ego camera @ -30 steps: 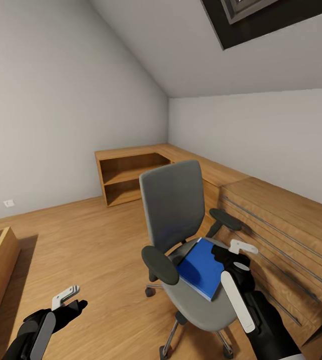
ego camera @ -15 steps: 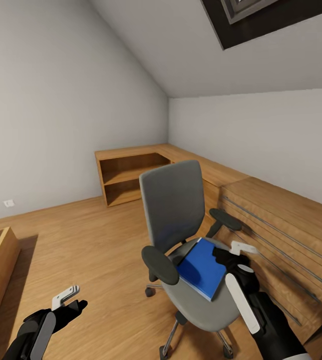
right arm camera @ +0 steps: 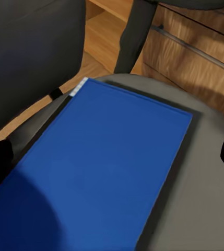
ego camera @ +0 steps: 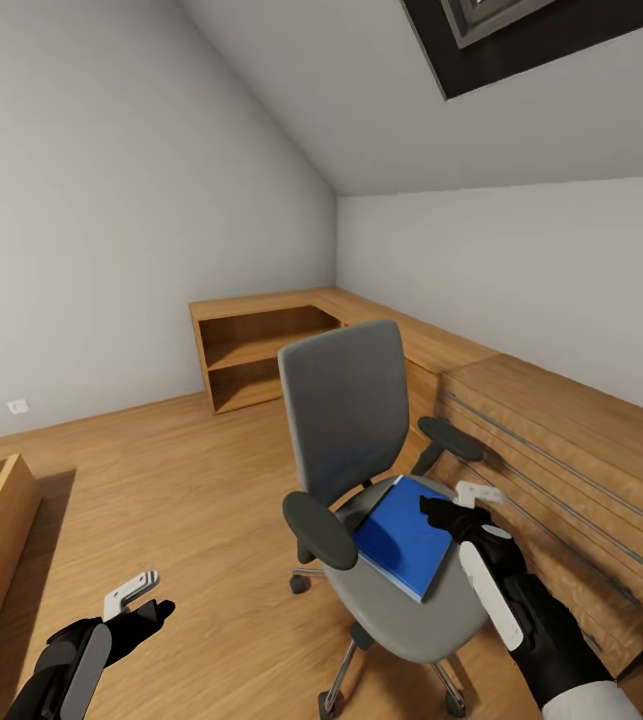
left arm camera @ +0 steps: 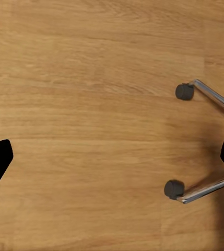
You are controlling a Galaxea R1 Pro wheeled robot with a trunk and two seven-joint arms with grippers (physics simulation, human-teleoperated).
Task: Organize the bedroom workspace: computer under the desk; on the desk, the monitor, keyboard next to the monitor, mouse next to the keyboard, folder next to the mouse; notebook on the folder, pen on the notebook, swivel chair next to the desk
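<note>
Two grippers are out in front of the robot, and only the right one is doing anything that bears on the task. The swivel chair [ego camera: 361, 470] is the landmark: it stands on the wooden floor [ego camera: 191, 480] with its back toward the corner shelf unit [ego camera: 256, 355] and a wooden drawer chest [ego camera: 561, 470] just beside its far armrest. The folder [ego camera: 401, 538] lies flat on the chair's seat, its long edge running along the backrest, from one armrest side toward the other. Over the last second the right gripper [ego camera: 458, 505] has crept in over the seat from the chest side and has shifted slightly farther over the folder; the folder itself has not shifted. In the right wrist view the folder [right arm camera: 98, 172] spreads across the seat, and the two dark fingertips sit far apart at either edge of that view, so the jaws are spread wide with nothing between them. That reads as the final approach before a pinch on the folder's edge; the thin flat cover will likely need a low, shallow bite. The left gripper [ego camera: 139, 600] hangs low beside the chair, jaws likewise parted and empty, its wrist view looking down at the chair's casters [left arm camera: 184, 91].
</note>
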